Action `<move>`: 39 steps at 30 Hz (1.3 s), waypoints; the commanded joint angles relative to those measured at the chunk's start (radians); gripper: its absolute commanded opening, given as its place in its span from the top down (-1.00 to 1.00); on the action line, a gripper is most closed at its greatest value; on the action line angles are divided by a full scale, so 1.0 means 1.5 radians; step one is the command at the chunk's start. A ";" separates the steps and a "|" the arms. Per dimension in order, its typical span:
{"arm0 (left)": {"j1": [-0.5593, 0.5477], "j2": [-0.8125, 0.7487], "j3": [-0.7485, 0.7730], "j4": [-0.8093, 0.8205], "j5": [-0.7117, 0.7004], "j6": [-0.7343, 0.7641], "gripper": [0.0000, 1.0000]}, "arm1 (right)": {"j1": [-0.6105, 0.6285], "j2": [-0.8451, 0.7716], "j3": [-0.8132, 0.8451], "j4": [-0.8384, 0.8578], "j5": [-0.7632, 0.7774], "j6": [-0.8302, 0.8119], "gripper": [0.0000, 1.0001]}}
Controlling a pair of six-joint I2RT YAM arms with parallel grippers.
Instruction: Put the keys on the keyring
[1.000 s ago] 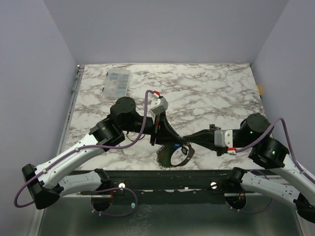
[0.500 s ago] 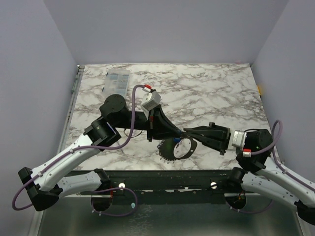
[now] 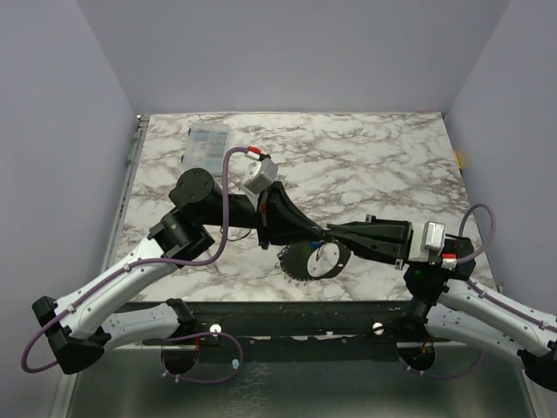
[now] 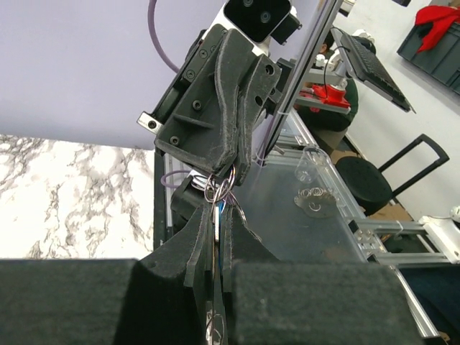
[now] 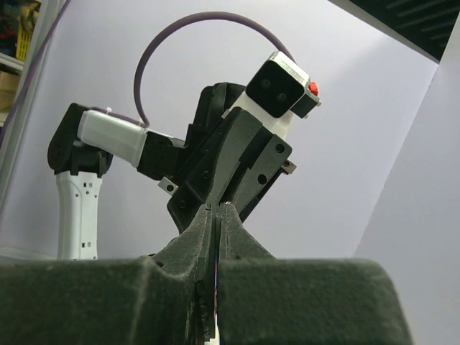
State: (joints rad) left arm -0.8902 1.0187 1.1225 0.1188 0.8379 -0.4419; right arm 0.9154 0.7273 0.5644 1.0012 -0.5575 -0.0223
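Note:
The keyring (image 3: 294,266), a large black ring with a toothed rim, hangs just above the table's near edge, below the spot where both grippers meet tip to tip. My left gripper (image 3: 317,233) is shut on a thin metal edge of the ring (image 4: 214,215). A sliver of a blue key (image 4: 220,207) and small wire loops (image 4: 219,188) sit at its tips. My right gripper (image 3: 331,233) is shut on a thin key, seen only as a sliver between its fingertips (image 5: 224,210). A pale key head (image 3: 325,254) hangs inside the ring.
A clear plastic compartment box (image 3: 207,146) lies at the far left of the marble table (image 3: 383,165). The black front rail (image 3: 296,318) runs just below the ring. Purple cables loop over both arms.
The right gripper has risen a little and turned. The left gripper has swung back and left, and the ring has risen a little with both grippers still shut.

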 commanded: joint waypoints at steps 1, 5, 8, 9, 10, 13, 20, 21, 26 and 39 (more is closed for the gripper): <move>0.000 0.007 -0.010 0.008 0.003 -0.007 1.00 | 0.003 -0.015 0.029 0.104 0.083 0.024 0.98; 0.001 0.002 -0.016 0.008 -0.024 -0.002 1.00 | 0.003 -0.071 0.050 -0.007 0.146 -0.007 0.24; 0.004 -0.004 -0.025 0.013 -0.046 0.002 1.00 | 0.003 -0.115 0.085 -0.156 0.166 -0.033 -0.15; 0.005 -0.005 -0.028 0.014 -0.052 0.004 1.00 | 0.002 -0.128 0.096 -0.194 0.171 -0.038 -0.18; 0.006 -0.004 -0.030 0.015 -0.056 0.004 1.00 | 0.003 -0.140 0.104 -0.228 0.174 -0.045 -0.20; 0.009 0.005 -0.030 0.015 -0.056 0.004 1.00 | 0.003 -0.166 0.152 -0.367 0.170 -0.112 -0.20; 0.017 0.031 -0.012 -0.047 -0.060 0.027 1.00 | 0.002 -0.079 0.409 -0.887 0.151 -0.342 -0.19; 0.018 0.035 -0.009 -0.060 -0.065 0.032 1.00 | 0.002 -0.051 0.437 -0.939 0.153 -0.354 -0.20; 0.027 0.057 0.010 -0.138 -0.080 0.056 1.00 | 0.003 0.055 0.534 -1.141 0.131 -0.426 -0.20; 0.030 0.067 0.035 -0.270 -0.057 0.118 1.00 | 0.002 0.141 0.564 -1.258 0.053 -0.484 -0.01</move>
State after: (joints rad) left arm -0.8478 1.1179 1.1362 -0.2276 0.7341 -0.3088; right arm 0.9169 0.9459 1.3811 -0.8280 -0.3988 -0.7181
